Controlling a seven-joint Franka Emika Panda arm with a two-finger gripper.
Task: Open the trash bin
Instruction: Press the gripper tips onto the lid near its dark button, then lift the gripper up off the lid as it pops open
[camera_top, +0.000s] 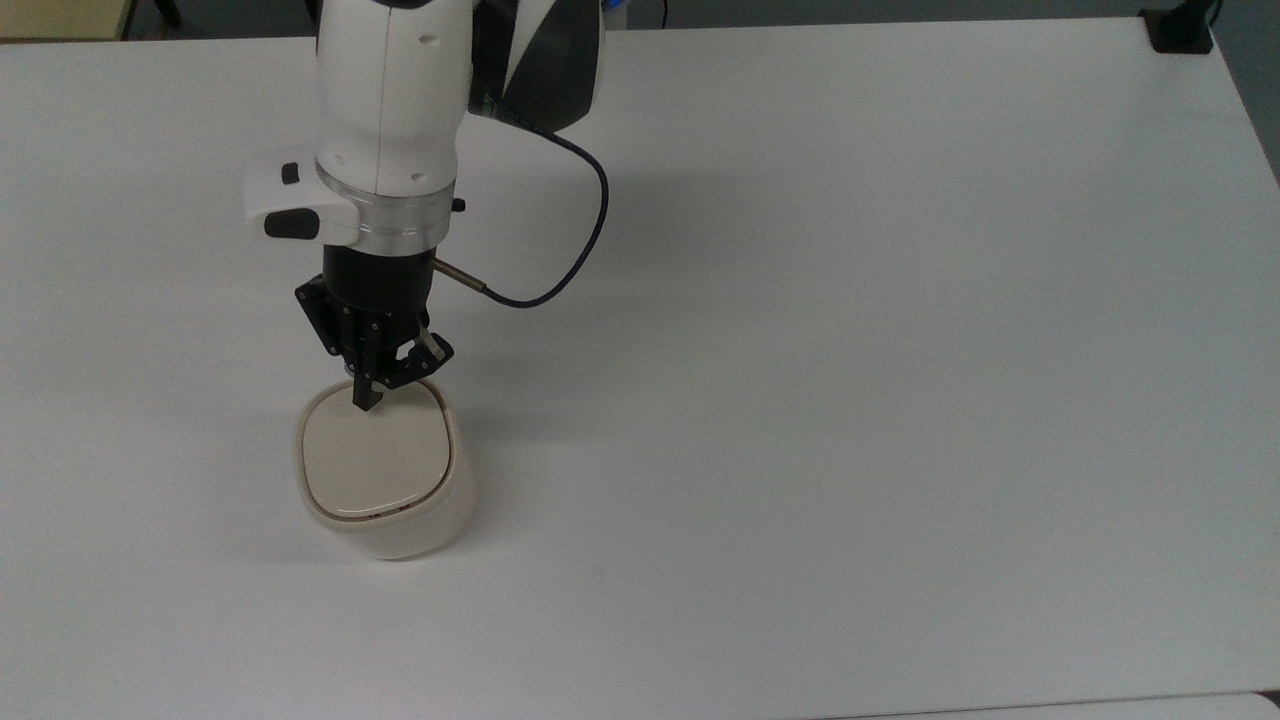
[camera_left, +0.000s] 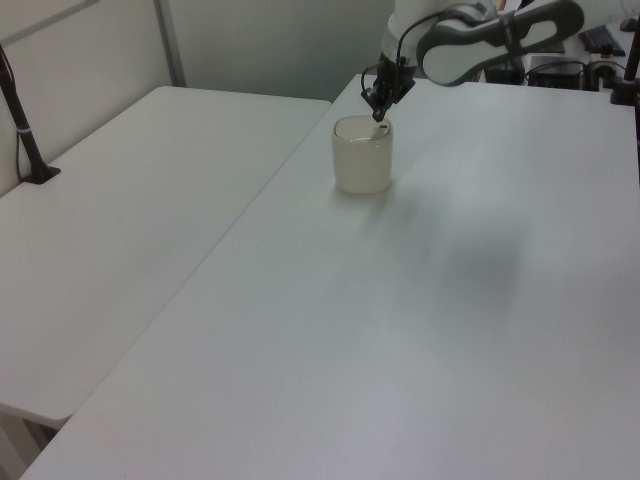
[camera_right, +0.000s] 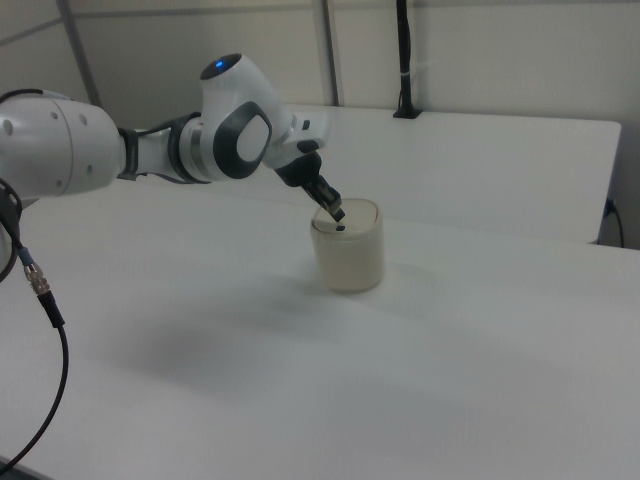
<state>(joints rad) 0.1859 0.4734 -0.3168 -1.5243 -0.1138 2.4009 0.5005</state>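
The trash bin (camera_top: 385, 490) (camera_left: 362, 160) (camera_right: 350, 255) is a small cream-beige rounded-square bin standing upright on the white table, its flat lid down. My gripper (camera_top: 367, 402) (camera_left: 378, 115) (camera_right: 338, 215) is shut, its two fingers pressed together into one tip. That tip points down over the lid's far edge, right above the small black button (camera_right: 340, 227). In the top view the tip covers the button. I cannot tell whether the tip touches the button.
The white table (camera_top: 850, 350) spreads wide around the bin. A second white table (camera_left: 130, 200) adjoins it on the left view's left. A black cable (camera_top: 580, 250) loops from my wrist. A black clamp (camera_top: 1180, 30) sits at the table's far corner.
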